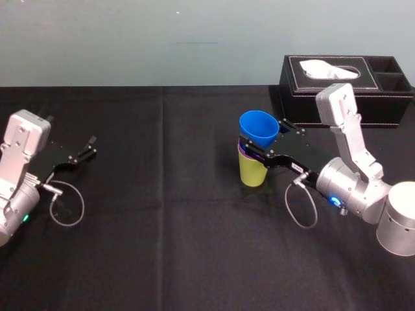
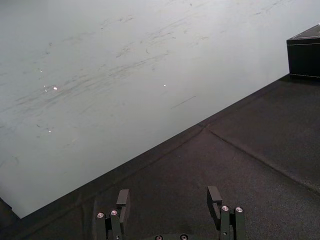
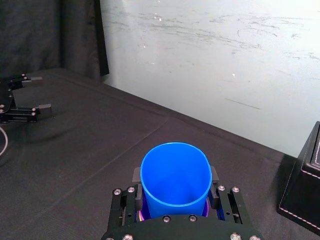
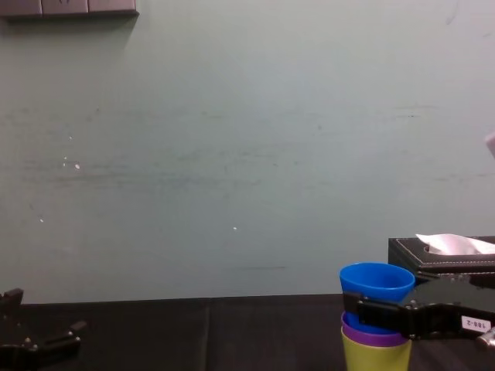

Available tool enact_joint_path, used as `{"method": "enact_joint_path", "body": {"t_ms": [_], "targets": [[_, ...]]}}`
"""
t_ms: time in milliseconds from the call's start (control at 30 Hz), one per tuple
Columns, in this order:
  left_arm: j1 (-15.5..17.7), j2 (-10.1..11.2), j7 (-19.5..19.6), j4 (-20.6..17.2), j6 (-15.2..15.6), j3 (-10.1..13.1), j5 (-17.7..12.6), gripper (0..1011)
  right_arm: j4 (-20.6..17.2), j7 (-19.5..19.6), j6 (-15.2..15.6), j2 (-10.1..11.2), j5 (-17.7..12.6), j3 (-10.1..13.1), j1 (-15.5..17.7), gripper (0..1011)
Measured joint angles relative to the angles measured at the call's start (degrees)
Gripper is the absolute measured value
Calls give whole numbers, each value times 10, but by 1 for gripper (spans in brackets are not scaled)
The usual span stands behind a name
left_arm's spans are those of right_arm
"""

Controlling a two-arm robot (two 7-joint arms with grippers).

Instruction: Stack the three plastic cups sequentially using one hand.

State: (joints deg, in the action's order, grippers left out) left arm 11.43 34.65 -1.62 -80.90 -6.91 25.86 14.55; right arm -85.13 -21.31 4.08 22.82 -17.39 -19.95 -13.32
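1. The right gripper [image 1: 266, 137] is closing its fingers on either side of the blue cup [image 1: 258, 127], gripping it low on its wall, just above the rim of the cup beneath.
2. The blue cup is sitting mouth-up inside the purple cup [image 1: 241, 149], with most of its body standing clear above it.
3. The purple cup is showing as a thin band only, since it is nesting deep in the yellow-green cup [image 1: 251, 172].
4. The yellow-green cup is standing at the bottom of the stack on the black table [image 1: 162, 246], right of the table's middle.
5. The right arm is reaching in from the right, with the black tissue box [image 1: 343, 84] lying behind it at the table's far right edge, near the stack but apart from it.
6. The left gripper [image 1: 83, 152] is resting at the far left of the table, well apart from the cups, with its fingers spread wide and nothing between them.
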Motion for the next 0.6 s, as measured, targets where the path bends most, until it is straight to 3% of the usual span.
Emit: {"method": "enact_joint_path", "body": {"t_ms": [333, 600], "targets": [[0, 0, 0, 0, 0, 0, 0, 1011, 0, 0, 1, 0, -1, 0, -1, 722], [0, 0, 0, 0, 0, 0, 0, 1011, 0, -1, 2, 1, -2, -1, -1, 915]]}}
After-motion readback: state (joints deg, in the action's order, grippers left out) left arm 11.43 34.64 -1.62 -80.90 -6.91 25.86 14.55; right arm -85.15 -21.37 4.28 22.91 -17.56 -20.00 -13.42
